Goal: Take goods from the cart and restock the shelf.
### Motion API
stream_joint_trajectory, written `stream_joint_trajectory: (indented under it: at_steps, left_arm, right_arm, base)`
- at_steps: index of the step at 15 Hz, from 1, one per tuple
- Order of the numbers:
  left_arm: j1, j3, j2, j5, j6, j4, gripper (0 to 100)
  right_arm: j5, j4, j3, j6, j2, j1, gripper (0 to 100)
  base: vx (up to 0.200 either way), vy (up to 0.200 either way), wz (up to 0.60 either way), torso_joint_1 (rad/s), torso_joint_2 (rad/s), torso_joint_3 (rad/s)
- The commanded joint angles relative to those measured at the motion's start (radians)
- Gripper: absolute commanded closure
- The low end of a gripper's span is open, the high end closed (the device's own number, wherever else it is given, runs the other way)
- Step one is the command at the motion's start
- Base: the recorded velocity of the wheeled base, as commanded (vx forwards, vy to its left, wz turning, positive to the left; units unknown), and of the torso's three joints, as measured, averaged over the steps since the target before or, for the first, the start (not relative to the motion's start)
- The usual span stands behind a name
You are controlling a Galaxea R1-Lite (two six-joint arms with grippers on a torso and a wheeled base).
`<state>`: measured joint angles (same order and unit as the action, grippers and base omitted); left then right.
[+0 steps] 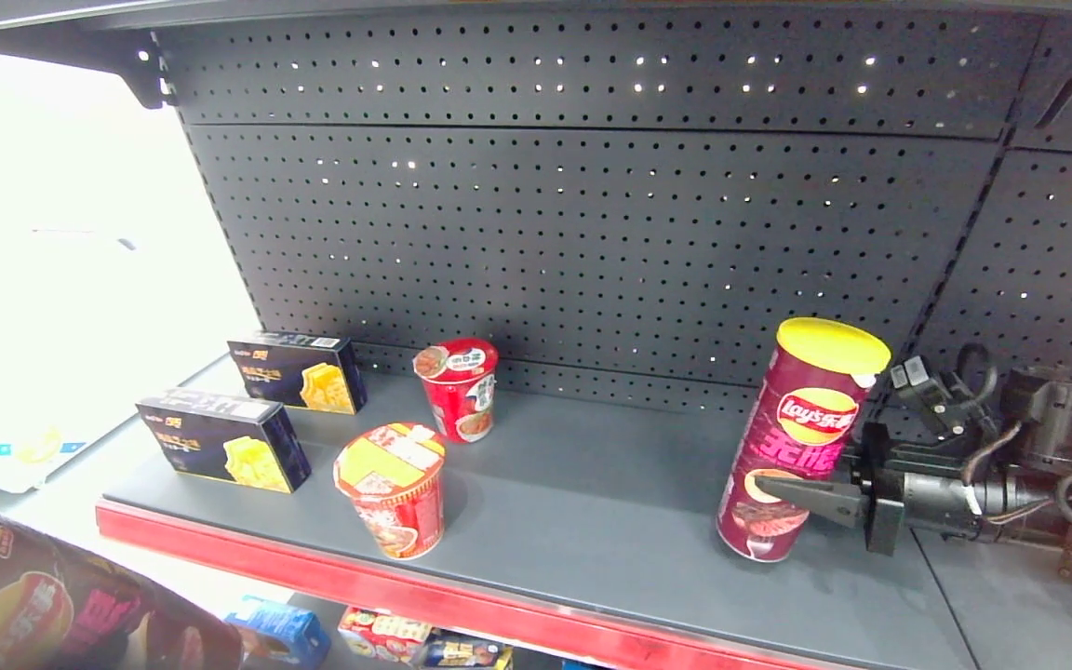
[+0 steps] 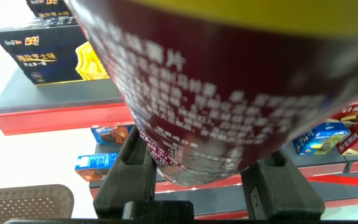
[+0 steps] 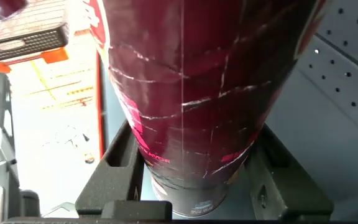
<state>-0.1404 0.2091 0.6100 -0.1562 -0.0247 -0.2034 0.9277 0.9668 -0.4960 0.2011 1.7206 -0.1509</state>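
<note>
A maroon chip can point(image 1: 801, 437) with a yellow lid leans on the grey shelf point(image 1: 592, 502) at its right part, base down. My right gripper point(image 1: 778, 493) is shut on its lower half; in the right wrist view the can point(image 3: 191, 93) sits between both fingers point(image 3: 120, 165). A second maroon chip can point(image 1: 24, 605) shows low at the left, below the shelf's front. My left gripper point(image 2: 201, 177) is shut on that can point(image 2: 229, 93), with dark fingers point(image 2: 132, 177) on either side.
Two dark boxes point(image 1: 220, 439) point(image 1: 299, 372) lie at the shelf's left end. Two red cup noodles point(image 1: 392, 489) point(image 1: 460, 386) stand beside them. The shelf's middle is bare. Perforated panel point(image 1: 592, 233) closes the back. Packaged goods point(image 1: 378, 633) fill the lower shelf.
</note>
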Motion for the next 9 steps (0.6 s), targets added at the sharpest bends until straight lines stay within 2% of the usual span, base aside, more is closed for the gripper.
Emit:
stream_joint_trajectory:
  at_steps: [1,6,9]
  left_arm:
    - [0.001,-0.002,-0.004,0.0,-0.001,-0.001,100]
    - [0.001,-0.001,-0.019,0.0,0.0,0.006,100]
    - [0.001,0.012,-0.059,0.0,0.0,0.078,100]
  right_arm:
    - [0.0,0.004,0.065,0.011,-0.079,-0.01,100]
    - [0.003,0.036,0.188,0.017,-0.124,-0.016,100]
    - [0.016,0.069,0.211,0.017,-0.119,-0.015,100]
  base:
    - [0.0,0.0,0.0,0.0,0.0,0.0]
    - [0.0,0.0,0.0,0.0,0.0,0.0]
    - [0.0,0.0,0.0,0.0,0.0,0.0]
